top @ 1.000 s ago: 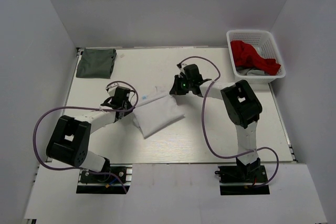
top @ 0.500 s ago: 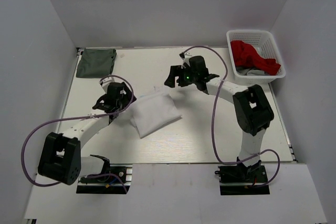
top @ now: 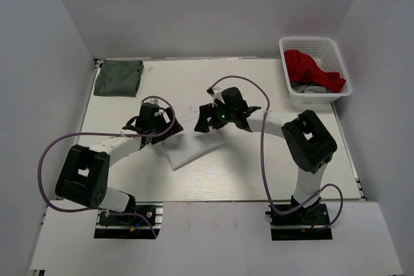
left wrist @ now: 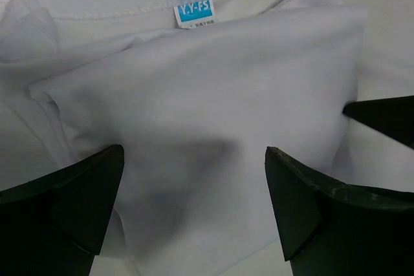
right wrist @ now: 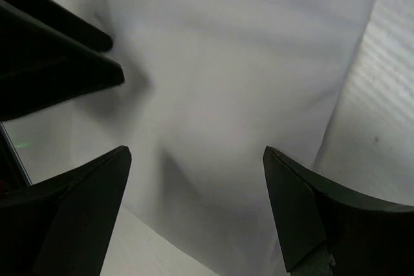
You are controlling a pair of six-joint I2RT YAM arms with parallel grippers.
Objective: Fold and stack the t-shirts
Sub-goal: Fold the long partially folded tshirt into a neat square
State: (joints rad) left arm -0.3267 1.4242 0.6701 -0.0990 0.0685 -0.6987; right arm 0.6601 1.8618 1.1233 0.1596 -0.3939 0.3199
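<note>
A second ago both grippers are clamped on the edges of the white t-shirt [top: 187, 150]; now their jaws stand wide apart. In between they let go and pull away from the cloth. I now see the left gripper [top: 168, 121] back over the shirt's left side and the right gripper [top: 206, 121] swung in over its far edge, both hovering just above the folded cloth.

white t-shirt [top: 184, 152]: partly hidden under left arm [top: 119, 145], right arm [top: 268, 123] | label [left wrist: 194, 12]: small print unreadable
</note>
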